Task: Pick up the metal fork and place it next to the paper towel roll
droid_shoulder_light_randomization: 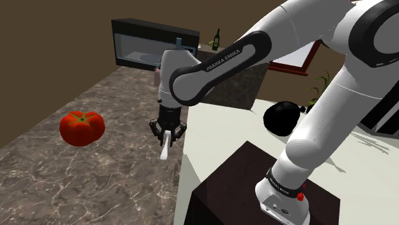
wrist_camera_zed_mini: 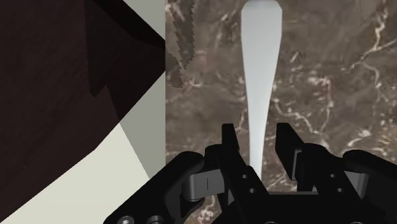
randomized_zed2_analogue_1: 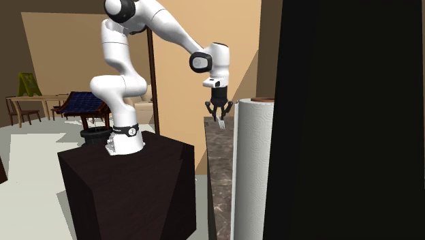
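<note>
- Fork (droid_shoulder_light_randomization: pixel 165 146) and all else sit around a long brown marbled counter (droid_shoulder_light_randomization: pixel 96 179), which runs beside a pale floor.
- White arm (droid_shoulder_light_randomization: pixel 332 96) arches from its base out over the counter's edge, with the wrist pointing straight down.
- Dark boxy stand (randomized_zed2_analogue_1: pixel 129 184) carries the arm and sits just beside the counter.
- Black microwave (droid_shoulder_light_randomization: pixel 153 45) is at the far end of the counter in the shoulder view.
- White paper towel roll (randomized_zed2_analogue_1: pixel 252 170) stands upright on the counter, nearest the camera in the second exterior view. The claw is farther along, apart from it.
- Red tomato (droid_shoulder_light_randomization: pixel 82 128) rests on the counter, to the shoulder view's left of the claw.
- Black gripper (droid_shoulder_light_randomization: pixel 167 131) has its fingers apart, above the fork's thin shaft.
- The fork looks plain white. It lies flat beneath the fingers, on the counter near its edge.
</note>
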`<action>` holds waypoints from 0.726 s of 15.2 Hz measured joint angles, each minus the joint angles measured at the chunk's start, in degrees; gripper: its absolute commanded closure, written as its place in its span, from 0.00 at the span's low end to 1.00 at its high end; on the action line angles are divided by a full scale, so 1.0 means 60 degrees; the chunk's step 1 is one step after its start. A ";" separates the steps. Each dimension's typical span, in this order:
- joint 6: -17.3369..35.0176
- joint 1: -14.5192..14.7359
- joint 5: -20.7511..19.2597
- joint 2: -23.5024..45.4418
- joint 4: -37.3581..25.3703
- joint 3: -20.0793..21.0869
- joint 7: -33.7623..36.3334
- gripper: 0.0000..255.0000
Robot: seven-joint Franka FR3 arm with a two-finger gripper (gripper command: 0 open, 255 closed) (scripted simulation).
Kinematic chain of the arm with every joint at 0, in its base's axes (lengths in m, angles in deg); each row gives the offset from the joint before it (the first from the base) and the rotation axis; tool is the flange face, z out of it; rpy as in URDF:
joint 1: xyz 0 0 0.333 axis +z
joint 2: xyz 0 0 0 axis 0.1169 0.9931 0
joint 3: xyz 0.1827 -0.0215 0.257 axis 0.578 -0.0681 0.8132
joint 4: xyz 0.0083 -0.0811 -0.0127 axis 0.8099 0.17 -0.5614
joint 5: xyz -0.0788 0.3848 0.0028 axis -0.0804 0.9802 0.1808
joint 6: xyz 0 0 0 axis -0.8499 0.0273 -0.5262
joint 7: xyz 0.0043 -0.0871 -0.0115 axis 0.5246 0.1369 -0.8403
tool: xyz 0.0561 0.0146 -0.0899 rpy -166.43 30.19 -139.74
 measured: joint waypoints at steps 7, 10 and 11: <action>-0.0968 -0.0007 0.0275 -0.0630 -0.0403 -0.0101 -0.0137 1.00; -0.1376 -0.0012 0.0360 -0.0874 -0.0590 -0.0163 -0.0186 1.00; -0.1509 -0.0001 0.0380 -0.0935 -0.0674 -0.0163 -0.0161 1.00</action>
